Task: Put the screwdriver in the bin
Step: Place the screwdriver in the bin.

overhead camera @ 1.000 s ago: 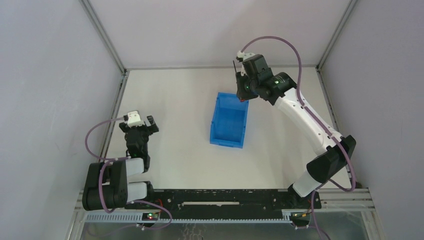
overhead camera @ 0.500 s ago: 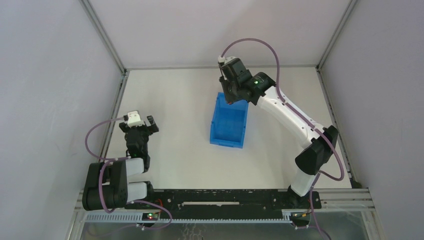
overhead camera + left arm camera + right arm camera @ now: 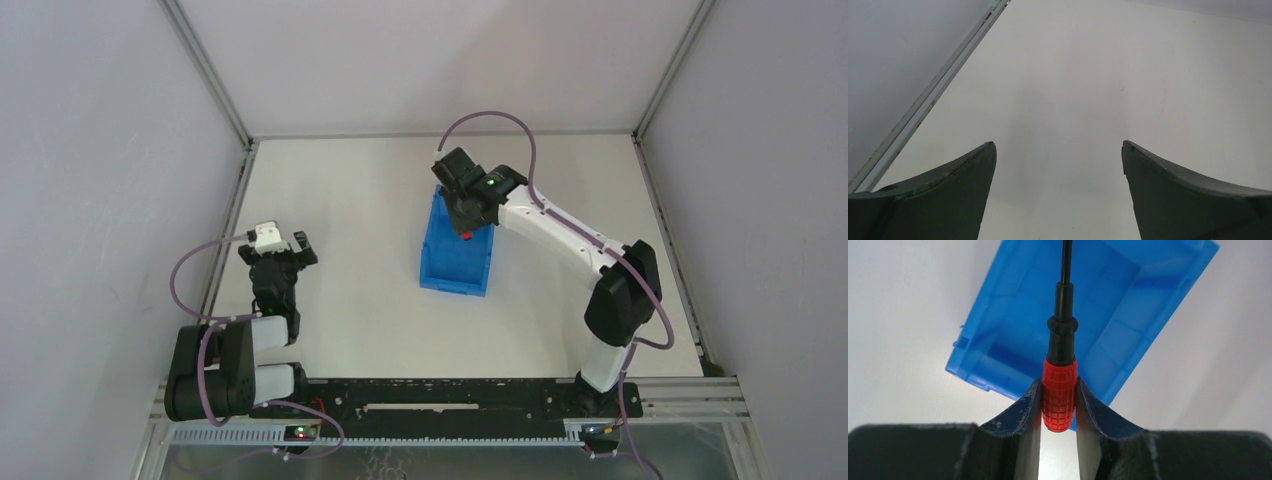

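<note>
The blue bin [image 3: 455, 255] stands in the middle of the table; it also shows in the right wrist view [image 3: 1013, 305]. My right gripper [image 3: 465, 228] hangs over the bin's far end, shut on the screwdriver's red handle [image 3: 1059, 392]. The black shaft [image 3: 1066, 265] points out over the bin's inside. In the top view only a bit of red handle [image 3: 467, 235] shows under the gripper. My left gripper [image 3: 284, 250] is open and empty at the left of the table; in the left wrist view its fingers [image 3: 948, 195] frame bare table.
A metal frame rail [image 3: 933, 97] runs along the table's left edge, close to my left gripper. Grey walls enclose the table on the left, far and right sides. A black rail [image 3: 440, 395] carrying the arm bases runs along the near edge.
My right arm has swung left and toward the near side with the screwdriver, from beyond the bin's far end to over the bin. The left arm has not moved.
</note>
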Motion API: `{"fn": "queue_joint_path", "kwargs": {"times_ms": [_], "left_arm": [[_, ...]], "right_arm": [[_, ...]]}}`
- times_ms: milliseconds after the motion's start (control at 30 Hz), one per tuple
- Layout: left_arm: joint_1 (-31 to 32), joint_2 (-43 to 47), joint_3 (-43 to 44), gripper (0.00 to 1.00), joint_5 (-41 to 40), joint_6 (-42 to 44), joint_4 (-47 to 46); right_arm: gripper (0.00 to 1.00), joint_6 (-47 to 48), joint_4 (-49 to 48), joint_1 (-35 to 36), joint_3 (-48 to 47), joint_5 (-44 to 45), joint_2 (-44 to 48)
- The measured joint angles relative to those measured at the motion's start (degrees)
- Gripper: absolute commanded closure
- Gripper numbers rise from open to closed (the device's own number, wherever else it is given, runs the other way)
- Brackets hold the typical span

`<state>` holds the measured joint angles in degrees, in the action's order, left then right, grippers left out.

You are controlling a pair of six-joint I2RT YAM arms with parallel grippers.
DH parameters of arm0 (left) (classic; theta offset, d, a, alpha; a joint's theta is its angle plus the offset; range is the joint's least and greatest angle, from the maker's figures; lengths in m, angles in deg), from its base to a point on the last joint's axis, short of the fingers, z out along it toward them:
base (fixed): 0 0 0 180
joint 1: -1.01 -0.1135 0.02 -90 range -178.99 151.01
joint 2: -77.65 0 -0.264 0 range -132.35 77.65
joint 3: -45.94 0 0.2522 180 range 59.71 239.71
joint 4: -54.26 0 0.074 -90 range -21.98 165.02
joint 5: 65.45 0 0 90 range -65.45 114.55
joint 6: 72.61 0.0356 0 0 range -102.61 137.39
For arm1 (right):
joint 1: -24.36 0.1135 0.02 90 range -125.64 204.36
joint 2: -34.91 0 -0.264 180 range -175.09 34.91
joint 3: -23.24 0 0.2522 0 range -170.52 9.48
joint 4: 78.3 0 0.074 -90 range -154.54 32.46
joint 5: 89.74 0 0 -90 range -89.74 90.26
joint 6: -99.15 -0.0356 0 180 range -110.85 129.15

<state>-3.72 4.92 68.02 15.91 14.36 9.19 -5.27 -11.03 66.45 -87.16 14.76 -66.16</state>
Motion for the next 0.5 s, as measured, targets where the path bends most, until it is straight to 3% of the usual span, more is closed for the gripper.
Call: {"fn": "queue_joint_path", "kwargs": {"times_ms": [500], "left_arm": [[0.0,0.0,0.0,0.0,0.0,0.0,0.0]], "right_arm": [[1.0,-2.7,-3.5,0.0,6.3,-1.6,-4.6]]}}
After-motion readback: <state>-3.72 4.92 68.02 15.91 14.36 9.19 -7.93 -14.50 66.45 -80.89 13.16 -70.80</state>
